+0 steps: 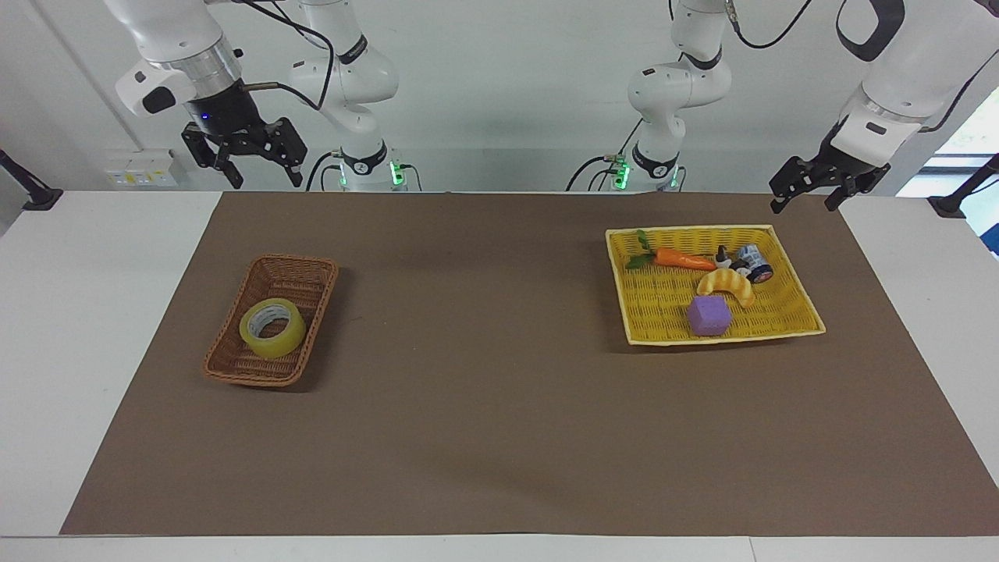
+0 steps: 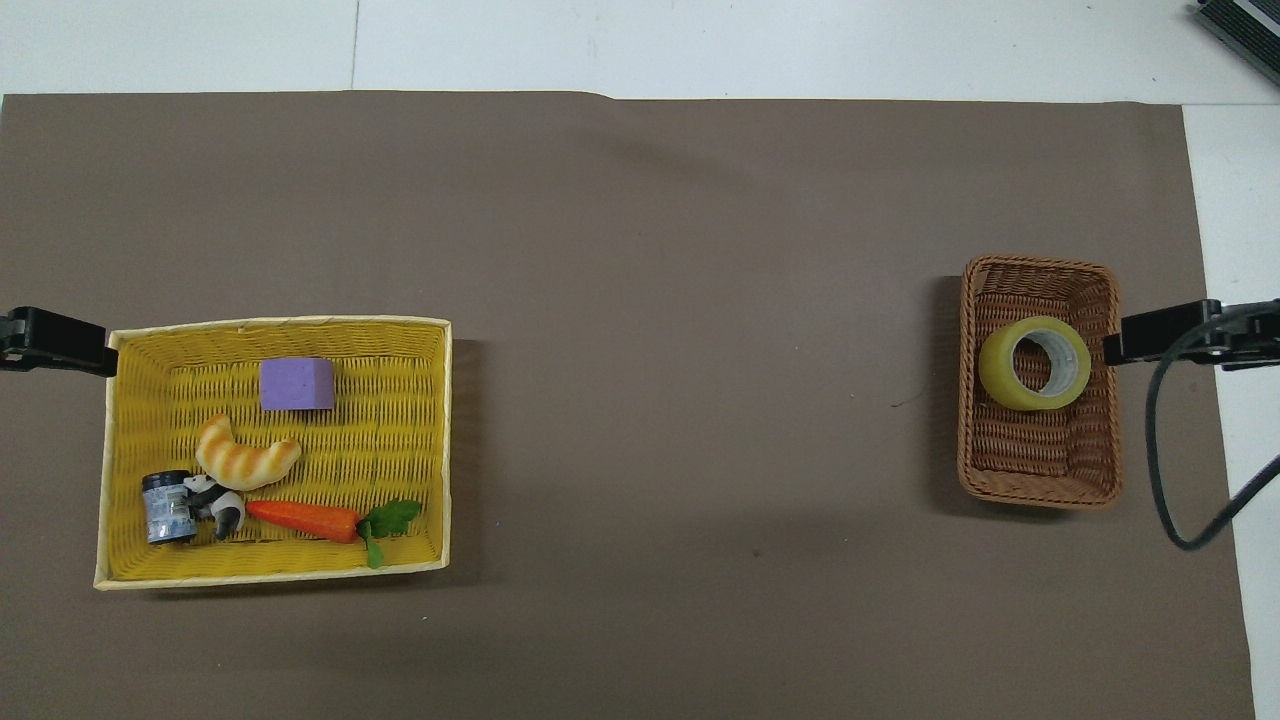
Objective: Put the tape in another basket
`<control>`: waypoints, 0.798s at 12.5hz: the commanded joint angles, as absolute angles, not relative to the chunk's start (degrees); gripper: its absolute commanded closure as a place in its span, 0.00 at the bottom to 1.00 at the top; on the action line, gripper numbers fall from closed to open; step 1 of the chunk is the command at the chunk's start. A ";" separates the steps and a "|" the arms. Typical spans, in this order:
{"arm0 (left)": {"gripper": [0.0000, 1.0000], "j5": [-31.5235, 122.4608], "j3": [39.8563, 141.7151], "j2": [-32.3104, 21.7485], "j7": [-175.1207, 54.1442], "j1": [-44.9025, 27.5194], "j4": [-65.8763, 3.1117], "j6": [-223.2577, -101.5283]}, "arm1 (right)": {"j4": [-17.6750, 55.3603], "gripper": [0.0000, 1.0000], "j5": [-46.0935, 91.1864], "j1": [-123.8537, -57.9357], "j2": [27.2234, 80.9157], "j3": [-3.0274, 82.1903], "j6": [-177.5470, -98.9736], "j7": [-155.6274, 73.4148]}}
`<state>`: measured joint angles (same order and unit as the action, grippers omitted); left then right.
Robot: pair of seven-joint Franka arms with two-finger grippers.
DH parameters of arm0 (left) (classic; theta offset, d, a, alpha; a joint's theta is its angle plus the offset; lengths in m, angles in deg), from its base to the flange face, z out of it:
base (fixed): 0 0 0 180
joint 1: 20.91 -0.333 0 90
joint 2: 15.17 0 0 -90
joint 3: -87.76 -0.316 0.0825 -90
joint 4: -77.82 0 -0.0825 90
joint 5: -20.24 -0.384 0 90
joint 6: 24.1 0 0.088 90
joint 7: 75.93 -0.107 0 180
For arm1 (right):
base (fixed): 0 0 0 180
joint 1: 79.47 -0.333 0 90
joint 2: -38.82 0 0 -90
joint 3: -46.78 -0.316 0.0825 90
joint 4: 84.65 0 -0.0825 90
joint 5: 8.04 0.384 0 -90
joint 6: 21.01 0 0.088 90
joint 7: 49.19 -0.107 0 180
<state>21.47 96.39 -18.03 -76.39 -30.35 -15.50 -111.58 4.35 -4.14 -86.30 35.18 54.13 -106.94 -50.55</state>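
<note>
The yellow tape (image 1: 271, 328) lies flat in the brown wicker basket (image 1: 234, 367) at the right arm's end of the table. It also shows in the overhead view (image 2: 1035, 363), in the half of the basket (image 2: 1040, 480) farther from the robots. My right gripper (image 1: 248, 164) is open and empty, raised high over the table's edge near its base, apart from the basket. In the overhead view its tip (image 2: 1180, 335) shows beside the basket. My left gripper (image 1: 805, 199) is open and empty, waiting beside the yellow tray; it also shows in the overhead view (image 2: 50, 340).
A shallow yellow woven tray (image 1: 663, 328) stands at the left arm's end of the table. It holds a carrot (image 1: 683, 258), a croissant toy (image 1: 727, 285), a purple block (image 1: 709, 315) and a small jar (image 1: 755, 261). A brown mat (image 1: 484, 390) covers the table.
</note>
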 commanded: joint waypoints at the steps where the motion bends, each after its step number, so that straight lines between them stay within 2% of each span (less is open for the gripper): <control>1: 0.00 20.33 96.72 -19.47 -76.99 -30.93 -17.28 -112.78 | 4.91 0.00 -5.93 -85.01 35.13 53.81 -106.27 -48.05; 10: 0.00 20.33 96.72 -19.47 -76.99 -30.93 -17.28 -112.78 | 6.76 0.00 -7.95 -85.01 34.33 53.73 -108.99 -47.79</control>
<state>21.47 96.39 -18.03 -76.39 -30.35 -15.50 -111.58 4.85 -6.24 -85.58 35.47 54.13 -107.37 -49.32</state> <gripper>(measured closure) 0.000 0.000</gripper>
